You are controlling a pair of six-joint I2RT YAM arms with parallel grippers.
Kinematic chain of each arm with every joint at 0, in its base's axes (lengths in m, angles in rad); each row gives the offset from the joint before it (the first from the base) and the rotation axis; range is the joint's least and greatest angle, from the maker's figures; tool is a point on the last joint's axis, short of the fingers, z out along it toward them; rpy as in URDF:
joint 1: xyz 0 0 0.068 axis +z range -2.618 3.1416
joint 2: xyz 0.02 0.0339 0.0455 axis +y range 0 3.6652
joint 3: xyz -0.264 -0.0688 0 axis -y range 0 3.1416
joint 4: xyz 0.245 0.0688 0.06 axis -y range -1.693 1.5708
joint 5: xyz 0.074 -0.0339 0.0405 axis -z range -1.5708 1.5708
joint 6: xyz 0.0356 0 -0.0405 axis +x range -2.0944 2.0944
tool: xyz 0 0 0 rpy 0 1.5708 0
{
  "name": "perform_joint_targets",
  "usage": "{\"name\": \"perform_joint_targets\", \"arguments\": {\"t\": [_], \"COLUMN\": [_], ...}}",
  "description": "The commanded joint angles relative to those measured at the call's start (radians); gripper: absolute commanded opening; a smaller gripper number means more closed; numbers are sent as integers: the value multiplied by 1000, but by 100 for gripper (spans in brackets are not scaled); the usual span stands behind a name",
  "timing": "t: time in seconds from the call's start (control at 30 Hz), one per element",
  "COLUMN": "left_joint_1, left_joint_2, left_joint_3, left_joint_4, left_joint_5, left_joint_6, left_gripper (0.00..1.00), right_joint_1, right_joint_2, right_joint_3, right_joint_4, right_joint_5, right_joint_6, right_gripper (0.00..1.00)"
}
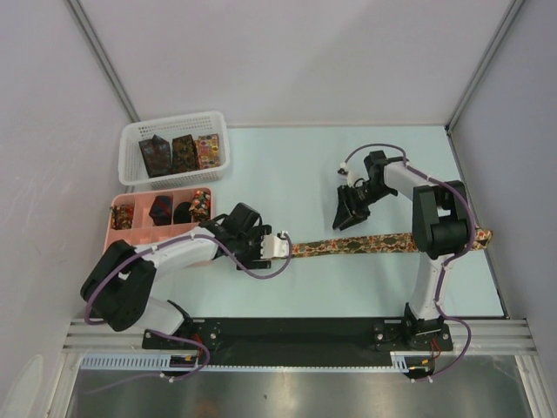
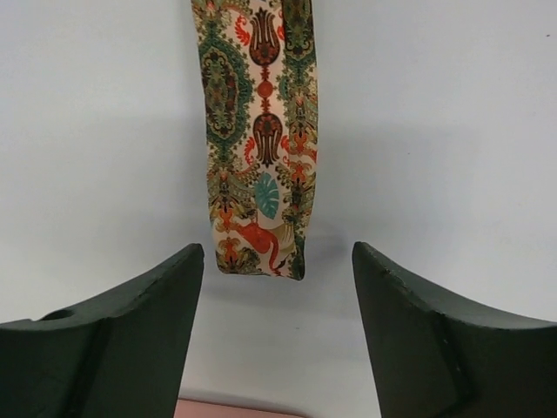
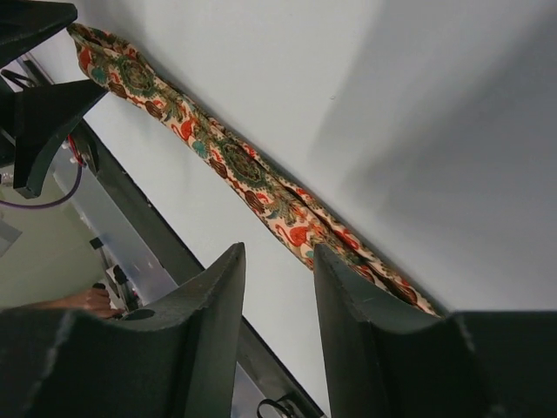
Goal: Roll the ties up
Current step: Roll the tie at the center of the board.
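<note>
One tie [image 1: 383, 243], a long strip with a red, green and gold pattern on cream, lies flat across the table from left to right. Its left end [image 2: 259, 237] lies just ahead of my left gripper [image 2: 277, 254], which is open and empty, low over the table; the top view shows this gripper [image 1: 285, 246] at that end. My right gripper [image 1: 345, 219] hovers just behind the tie's middle. It is open with a narrow empty gap [image 3: 277, 254], and the tie [image 3: 235, 161] runs diagonally beyond its fingertips.
A white mesh basket [image 1: 132, 165] at the back left holds three folded ties [image 1: 184, 152]. A pink compartment tray [image 1: 115, 228] in front of it holds several small rolls [image 1: 160, 208]. The tie's right end reaches the table's right edge.
</note>
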Motion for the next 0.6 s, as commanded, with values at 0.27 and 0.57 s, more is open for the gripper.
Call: {"name": "perform_joint_targets", "arguments": {"t": [0.27,0.57], "left_joint_1": [59,7], "left_joint_2": [63,118], "left_joint_3": [145,275], "left_joint_4": [-64,-118], "left_joint_5": [136,170], "left_joint_6": [-119,-186], "left_gripper": [51,45], "right_joint_1": [36,31], "right_joint_2": [-19,-46], "right_joint_3": [-70,-97], "right_joint_4": [112,193], "right_joint_5": [-80,-168], "right_joint_6": [69,181], "right_gripper": [30,12]}}
